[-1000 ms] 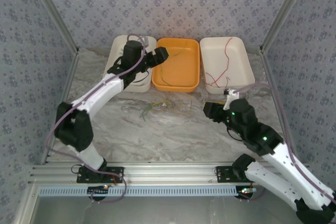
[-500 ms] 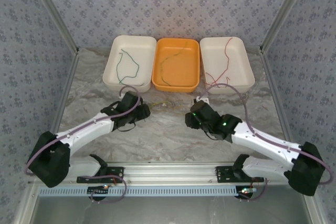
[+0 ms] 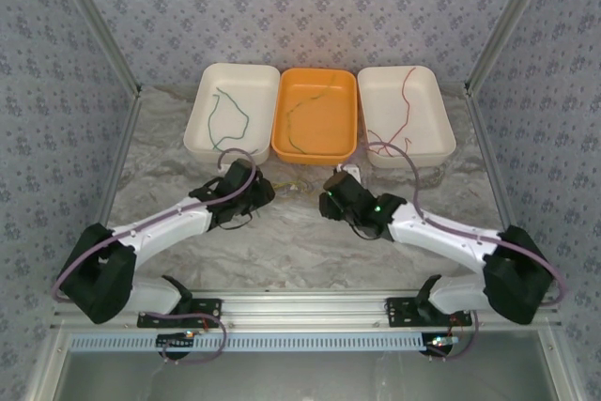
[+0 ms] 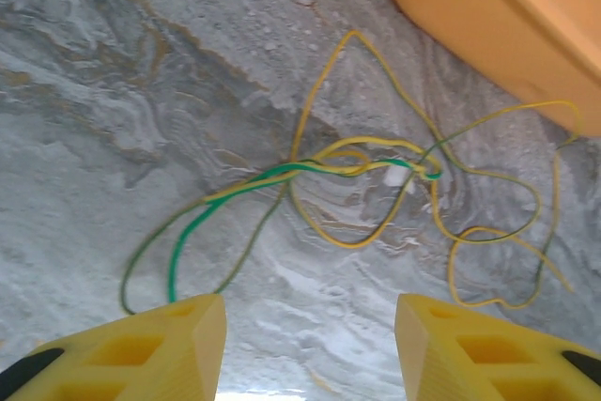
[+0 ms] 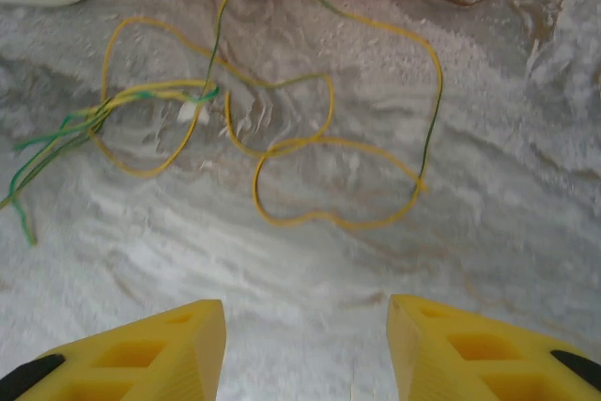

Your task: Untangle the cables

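A tangle of thin yellow-green and green cables (image 3: pixel 293 185) lies on the marble table just in front of the orange tray. In the left wrist view the knot (image 4: pixel 376 168) sits ahead of my open left gripper (image 4: pixel 310 326), with green strands trailing toward its left finger (image 4: pixel 178 335). The yellow loops (image 5: pixel 282 147) lie ahead of my open right gripper (image 5: pixel 305 326) in the right wrist view. From above, the left gripper (image 3: pixel 262 192) and the right gripper (image 3: pixel 327 202) flank the tangle, low over the table. Neither holds anything.
Three trays stand at the back. A white tray (image 3: pixel 199 100) holds a dark green wire (image 3: pixel 228 119). The orange tray (image 3: pixel 315 156) holds a green-yellow wire (image 3: pixel 305 112). Another white tray (image 3: pixel 441 129) holds a red wire (image 3: pixel 406 105). Aluminium frame posts stand on both sides.
The left arm came down from the trays to the table left of the tangle. The right arm swung left toward the tangle, and both grippers have closed in on it.
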Available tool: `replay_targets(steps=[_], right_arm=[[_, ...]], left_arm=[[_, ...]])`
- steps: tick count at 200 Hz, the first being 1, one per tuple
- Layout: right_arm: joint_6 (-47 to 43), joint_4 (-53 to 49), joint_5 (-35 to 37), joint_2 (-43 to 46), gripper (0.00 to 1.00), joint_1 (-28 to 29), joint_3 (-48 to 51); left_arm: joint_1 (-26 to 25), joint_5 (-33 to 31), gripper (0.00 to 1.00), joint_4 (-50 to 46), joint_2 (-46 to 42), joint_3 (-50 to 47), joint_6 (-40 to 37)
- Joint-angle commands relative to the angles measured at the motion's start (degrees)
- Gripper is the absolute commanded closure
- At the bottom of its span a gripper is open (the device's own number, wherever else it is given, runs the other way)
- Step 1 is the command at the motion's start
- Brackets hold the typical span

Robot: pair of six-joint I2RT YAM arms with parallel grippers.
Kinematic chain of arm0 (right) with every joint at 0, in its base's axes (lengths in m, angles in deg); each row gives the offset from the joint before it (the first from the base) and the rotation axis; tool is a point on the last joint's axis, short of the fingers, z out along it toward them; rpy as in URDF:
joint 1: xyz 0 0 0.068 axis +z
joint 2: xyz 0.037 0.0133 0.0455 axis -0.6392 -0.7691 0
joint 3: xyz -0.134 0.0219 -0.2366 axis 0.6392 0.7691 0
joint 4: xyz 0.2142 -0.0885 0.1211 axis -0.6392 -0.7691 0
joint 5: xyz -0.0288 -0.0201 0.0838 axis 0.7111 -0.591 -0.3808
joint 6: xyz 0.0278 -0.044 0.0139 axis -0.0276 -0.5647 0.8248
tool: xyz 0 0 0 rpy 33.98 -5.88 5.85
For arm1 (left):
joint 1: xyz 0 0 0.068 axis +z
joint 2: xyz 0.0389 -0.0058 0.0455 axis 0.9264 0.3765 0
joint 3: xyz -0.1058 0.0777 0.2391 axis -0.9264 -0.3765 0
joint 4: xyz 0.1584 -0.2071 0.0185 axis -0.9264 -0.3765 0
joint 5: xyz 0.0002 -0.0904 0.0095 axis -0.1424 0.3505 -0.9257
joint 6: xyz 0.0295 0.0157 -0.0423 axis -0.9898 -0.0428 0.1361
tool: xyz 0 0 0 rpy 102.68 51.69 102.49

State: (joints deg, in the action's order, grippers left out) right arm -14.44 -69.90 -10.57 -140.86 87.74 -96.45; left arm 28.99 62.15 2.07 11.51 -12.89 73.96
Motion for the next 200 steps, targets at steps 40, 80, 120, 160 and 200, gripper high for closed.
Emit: replay_targets(steps=[40, 80, 120, 160, 200], right_arm=[[-7.8, -0.2, -4.6, -21.9, 0.5, -7.7, -14.3], [-9.6, 2.4, -5.3, -31.9, 0.58, -8.3, -19.9], [-10.3, 2.7, -4.1, -34.2, 0.88, -8.0, -22.4], [-16.2, 1.8, 9.4, -15.7, 1.0, -0.7, -17.3], [-23.7, -9.5, 9.4, -1.7, 1.0, -0.5, -30.3]], left_arm=[[-3.5, -2.7, 0.49, 3.9, -4.6, -1.4, 1.0], [-4.3, -3.4, 0.47, 5.6, -11.2, -6.2, 1.6], [-5.9, -3.9, 0.47, 4.5, -13.7, -7.1, 1.5], [-7.5, -4.8, 0.46, 5.3, -14.9, -8.8, 3.0], [-7.6, -6.2, 0.43, 7.2, -16.7, -9.9, 2.9]])
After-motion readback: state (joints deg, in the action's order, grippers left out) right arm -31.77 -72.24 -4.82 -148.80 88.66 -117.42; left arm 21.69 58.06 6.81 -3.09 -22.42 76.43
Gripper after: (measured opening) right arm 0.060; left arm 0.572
